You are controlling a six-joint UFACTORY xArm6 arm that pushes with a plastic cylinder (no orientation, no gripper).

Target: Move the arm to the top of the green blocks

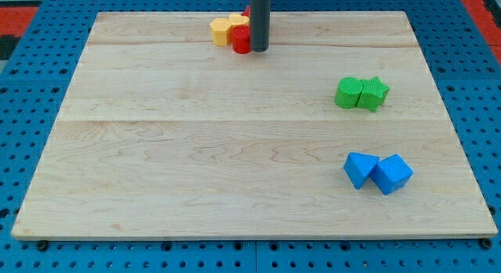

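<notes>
While your tool, a jawless rod tip (259, 50), touches the red block (241, 41) | green blocks (362, 94): light, rigid, slide easily | stop above, no contact.

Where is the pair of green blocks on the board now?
The two green blocks sit touching each other near the board's right edge, at mid-height in the camera view, above the two blue blocks and far right of my tip.

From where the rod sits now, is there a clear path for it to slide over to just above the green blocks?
Probably yes. My tip sits beside the red block and yellow blocks; bare board lies between it and the green blocks.
</notes>
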